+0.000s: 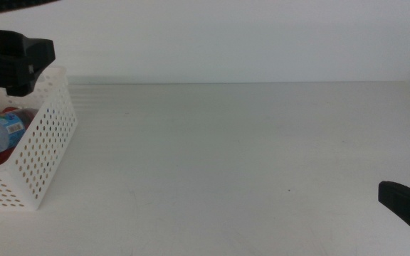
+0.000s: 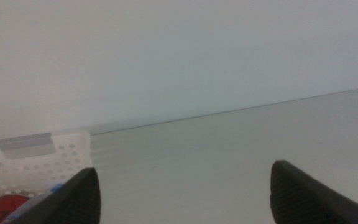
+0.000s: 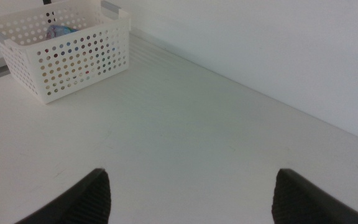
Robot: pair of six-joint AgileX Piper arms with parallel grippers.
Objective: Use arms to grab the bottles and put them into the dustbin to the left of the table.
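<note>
Left gripper (image 1: 20, 53) hangs over the dustbin (image 1: 48, 153) at the table's (image 1: 226, 156) far left, jaws wide and empty, bottles (image 1: 6, 131) inside, right gripper (image 3: 191, 199) waiting open near right, so this looks like wrap-up, only a retreat left.

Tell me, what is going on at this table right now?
The left gripper hangs open and empty above the white dustbin at the table's left end. Inside the dustbin lie a blue-labelled water bottle and something red. The right gripper waits raised at the right side, jaws open, holding nothing. No bottle shows on the tabletop in these views.
</note>
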